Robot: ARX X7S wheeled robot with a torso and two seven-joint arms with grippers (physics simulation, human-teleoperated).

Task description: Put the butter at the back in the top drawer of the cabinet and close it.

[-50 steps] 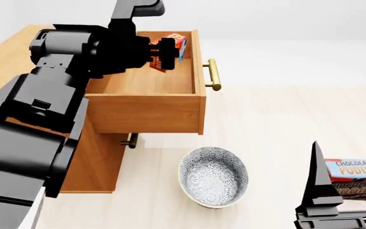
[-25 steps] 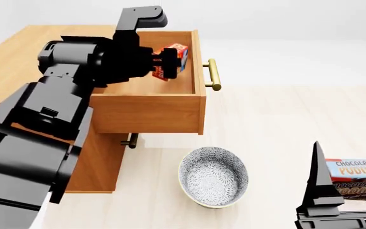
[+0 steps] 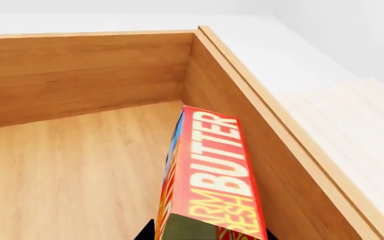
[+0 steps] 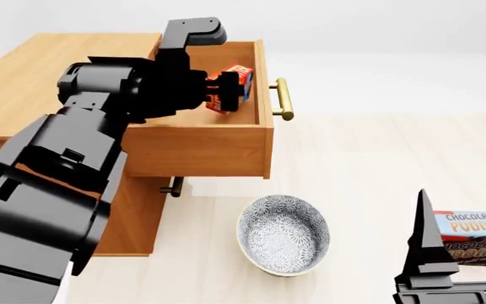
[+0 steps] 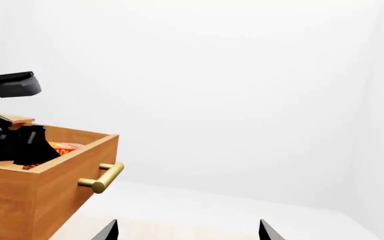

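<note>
Pale wooden flooring and white walls surround the cabinet (image 4: 49,95), whose top drawer (image 4: 200,149) stands pulled out. The step in hand is the placing: the left pincer (image 4: 218,92) is pinching the butter (image 4: 233,82) inside the drawer, tilted, near the corner by the front panel with the brass handle (image 4: 283,99). From the wrist camera the box (image 3: 212,175) runs forward from the pincer, beside the drawer wall; whether it touches the drawer floor I cannot tell. Next, I think, the pincer must release the box, lift out, then push the drawer closed. The right pincer (image 4: 433,253) is spread and empty, beside the pudding box (image 4: 478,237) and near the bowl (image 4: 283,234).
</note>
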